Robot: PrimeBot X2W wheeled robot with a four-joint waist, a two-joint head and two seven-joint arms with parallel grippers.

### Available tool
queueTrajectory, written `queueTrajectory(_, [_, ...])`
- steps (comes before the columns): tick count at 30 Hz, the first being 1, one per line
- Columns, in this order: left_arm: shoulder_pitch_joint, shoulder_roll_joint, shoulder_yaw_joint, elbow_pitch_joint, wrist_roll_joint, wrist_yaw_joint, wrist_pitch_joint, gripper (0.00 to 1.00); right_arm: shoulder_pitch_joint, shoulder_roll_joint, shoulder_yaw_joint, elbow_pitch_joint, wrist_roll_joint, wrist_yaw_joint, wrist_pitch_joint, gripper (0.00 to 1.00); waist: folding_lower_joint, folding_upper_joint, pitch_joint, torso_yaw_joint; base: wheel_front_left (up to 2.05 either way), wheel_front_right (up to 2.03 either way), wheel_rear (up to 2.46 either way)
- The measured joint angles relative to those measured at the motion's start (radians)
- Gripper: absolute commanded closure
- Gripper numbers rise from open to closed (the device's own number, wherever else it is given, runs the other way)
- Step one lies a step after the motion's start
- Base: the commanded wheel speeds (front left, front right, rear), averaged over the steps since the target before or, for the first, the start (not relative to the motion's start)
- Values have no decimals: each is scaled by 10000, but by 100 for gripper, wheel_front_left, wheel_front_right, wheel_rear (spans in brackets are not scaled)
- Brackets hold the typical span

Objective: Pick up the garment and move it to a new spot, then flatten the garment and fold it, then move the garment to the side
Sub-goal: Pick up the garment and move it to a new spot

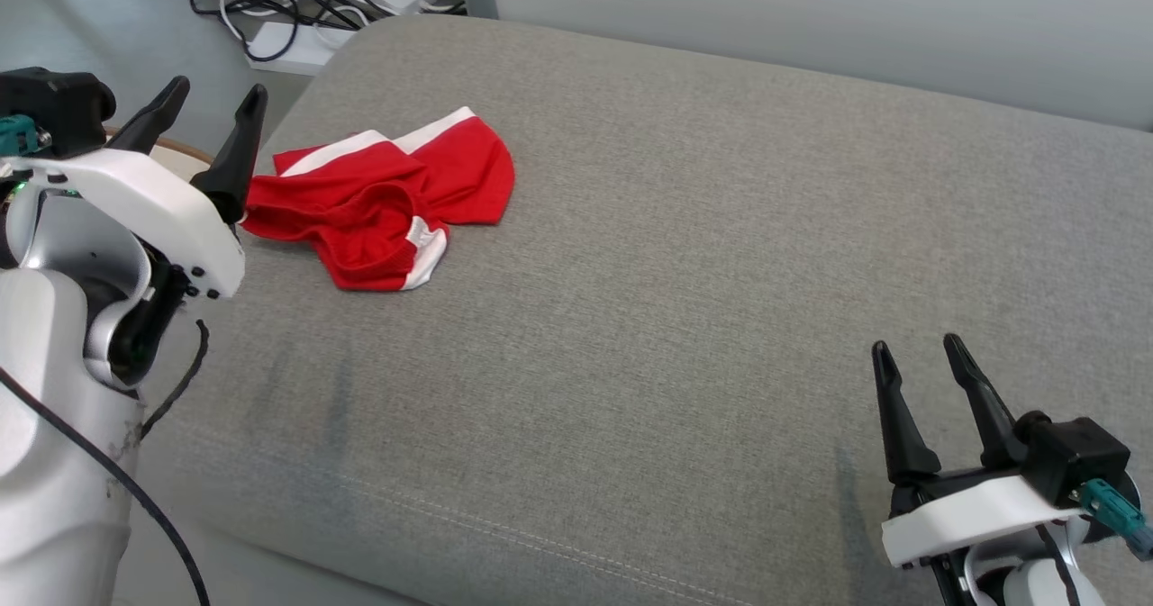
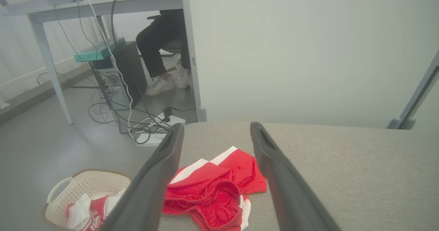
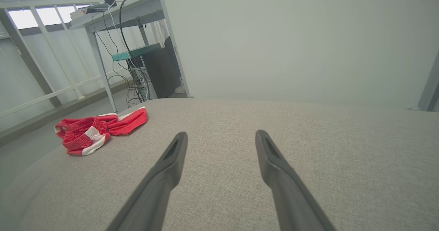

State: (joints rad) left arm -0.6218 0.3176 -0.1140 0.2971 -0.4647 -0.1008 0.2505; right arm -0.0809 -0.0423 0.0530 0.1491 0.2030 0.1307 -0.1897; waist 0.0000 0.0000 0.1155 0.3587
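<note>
The garment (image 1: 387, 196) is a crumpled pair of red shorts with white trim, lying near the far left edge of a grey cushioned surface (image 1: 685, 255). My left gripper (image 1: 219, 94) hovers open just left of it, raised above the surface, nothing between its fingers. In the left wrist view the garment (image 2: 212, 189) lies below and between the open fingers (image 2: 157, 176). My right gripper (image 1: 919, 347) stands open at the lower right, far from the garment. In the right wrist view the garment (image 3: 96, 131) sits at the far left, beyond the open gripper (image 3: 219, 136).
A pale laundry basket (image 2: 99, 181) with red and white cloth in it stands on the floor left of the surface. Power strips and cables (image 1: 306, 3) lie on the floor behind. A seated person's legs (image 2: 157, 49) show under a desk. A pale wall (image 1: 811, 12) backs the surface.
</note>
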Motion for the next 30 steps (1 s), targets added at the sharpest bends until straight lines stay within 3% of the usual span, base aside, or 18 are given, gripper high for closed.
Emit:
queueTrajectory(7, [-1127, 167, -408, 2669, -644, -222, 1264, 0, -655, -12, 257, 157, 79, 0, -148, 0, 0, 0, 470, -673, 0, 0, 0])
queueTrajectory(9, [-1603, 190, -633, 4015, -986, -226, 1639, 0, -867, -25, 360, 268, 92, 0, -192, 0, 0, 0, 900, -1067, 0, 0, 0])
queueTrajectory(29, [-2456, 848, -1501, 6426, -2671, -228, 1524, 0, -2233, -301, 888, 276, 94, 0, -399, 0, 0, 0, 3069, -2453, 0, 0, 0])
queueTrajectory(30, [-2487, 857, -1565, 6489, -2677, -228, 1492, 27, -2259, -316, 888, 284, 98, 0, -399, 0, -1, 0, 3124, -2499, 0, 0, 0])
